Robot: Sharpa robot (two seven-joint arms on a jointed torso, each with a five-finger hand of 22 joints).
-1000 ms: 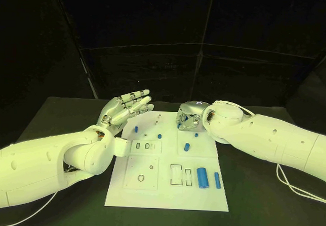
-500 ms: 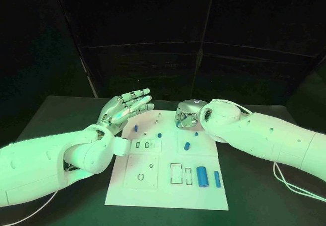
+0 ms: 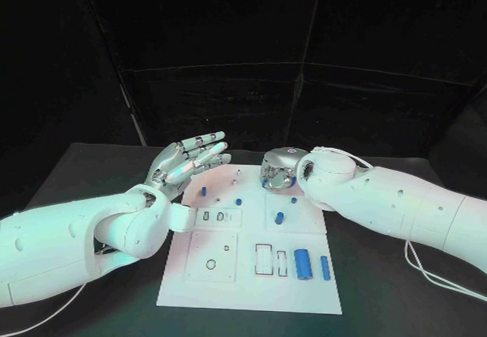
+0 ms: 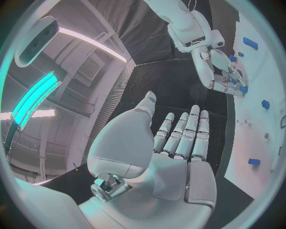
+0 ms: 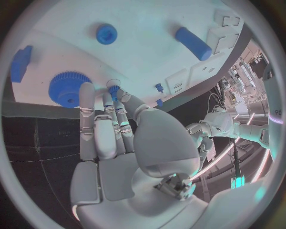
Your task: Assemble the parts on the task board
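While the white rectangular task board (image 3: 254, 250) lies flat in the middle of the black desk (image 3: 93, 171), several small blue plastic parts rest on it. In the head view six are plain to count: a thick blue cylinder (image 3: 301, 260) and a thinner blue rod (image 3: 324, 268) side by side near the board's right edge, a short blue peg (image 3: 279, 218) further up, a small blue stub (image 3: 238, 202), another small stub (image 3: 293, 200) and a slim blue piece (image 3: 203, 191) near the left hand. The right wrist view adds a blue toothed gear wheel (image 5: 67, 88) at the board's far edge, with a round blue knob (image 5: 107, 34) and a blue cylinder (image 5: 192, 43) apart from it. Dark outlined recesses (image 3: 262, 259) are cut into the board; whether any part sits inside one cannot be told.

The left hand (image 3: 186, 160) is raised over the board's far left corner, palm sideways and fingers straight and spread, holding nothing. The right hand (image 3: 280, 170) hangs over the board's far edge with its fingers (image 5: 97, 129) curled toward the thumb beside the gear wheel; one fingertip pair appears to pinch a tiny blue part (image 5: 113, 89), though the hold itself is not clear.
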